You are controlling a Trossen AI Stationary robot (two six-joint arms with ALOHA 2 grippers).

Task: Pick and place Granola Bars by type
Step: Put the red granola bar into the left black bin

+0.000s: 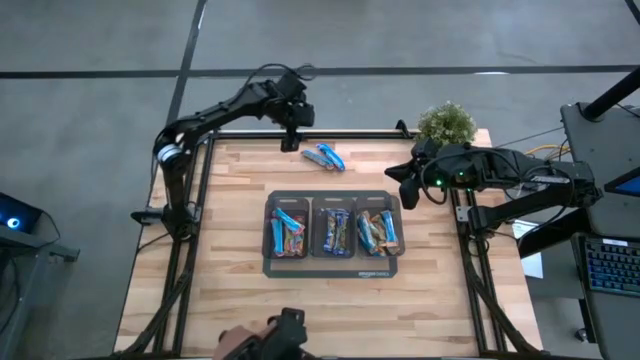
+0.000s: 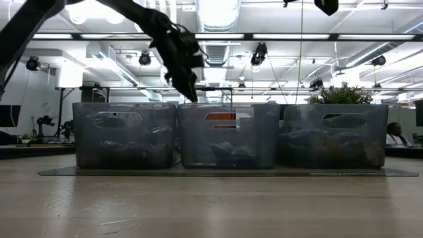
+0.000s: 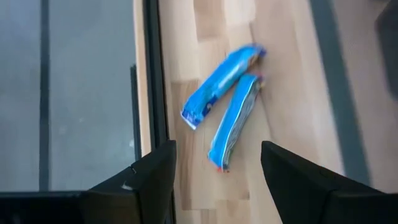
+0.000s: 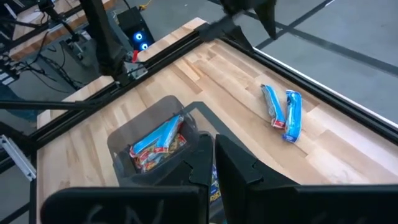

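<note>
Two light blue Granola Bars (image 1: 324,156) lie side by side on the bare wood of the table (image 1: 230,290), touching at one end, between the far table edge and the three grey bins (image 1: 333,232) that stand in a row on a dark tray (image 1: 333,268). All other bars sit inside those bins: the left bin (image 1: 288,229) holds light blue and orange-brown wrappers, the middle bin (image 1: 333,230) mostly dark blue ones, and the right bin (image 1: 378,230) a mix of orange-brown and blue. Relative to the bins, the left gripper (image 1: 292,135) hangs beyond them near the far table edge, just beside the two loose bars and above them, its fingers (image 3: 149,180) partly open with nothing between them. The right gripper (image 1: 408,180) waits off the right bin's far corner, near a small green plant (image 1: 446,122), with its fingers (image 4: 239,165) pressed together and empty. From table height, the three bins fill the middle of the view, with dark wrapped shapes visible through their translucent walls.
</note>
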